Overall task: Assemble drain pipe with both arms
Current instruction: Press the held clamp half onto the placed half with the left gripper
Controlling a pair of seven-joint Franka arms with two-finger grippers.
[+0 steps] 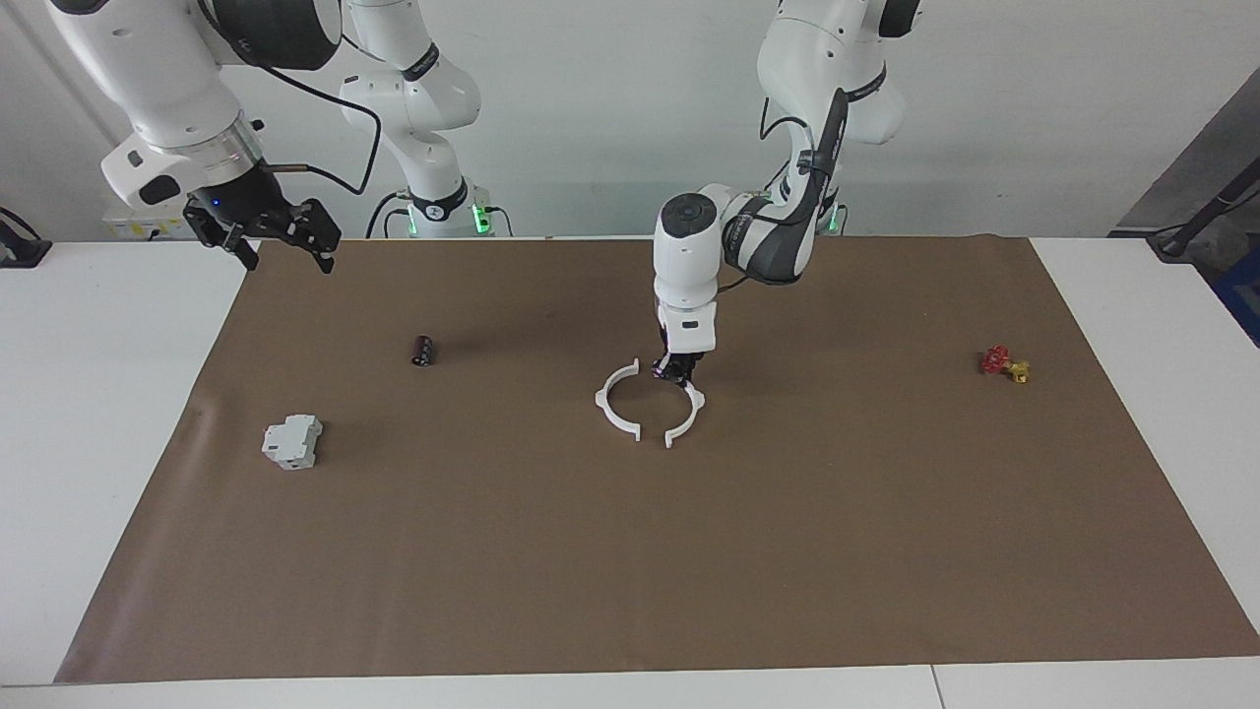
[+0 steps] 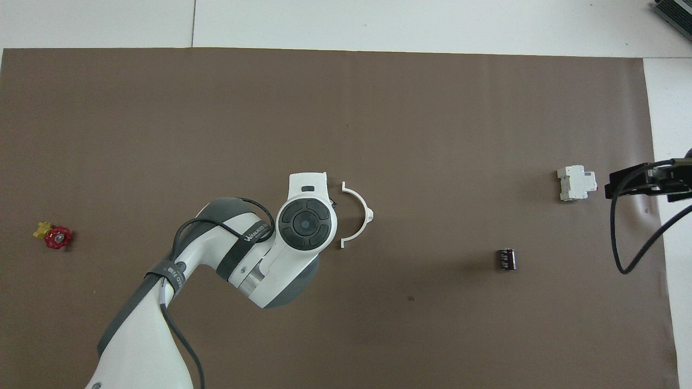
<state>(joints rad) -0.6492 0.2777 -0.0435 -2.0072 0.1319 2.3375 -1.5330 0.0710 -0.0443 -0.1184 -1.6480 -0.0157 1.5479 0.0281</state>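
Note:
The drain pipe lies as two white half-rings in the middle of the brown mat. One half-ring rests free on the mat. My left gripper is shut on the upper end of the other half-ring, low over the mat. The two open sides face each other and form almost a full ring, with a small gap between the end tabs. In the overhead view the left arm's wrist hides the held half and the gripper. My right gripper hangs open over the mat's corner at the right arm's end, holding nothing.
A grey-white boxy block and a small black cylinder lie toward the right arm's end. A red-and-yellow valve lies toward the left arm's end. The brown mat covers most of the white table.

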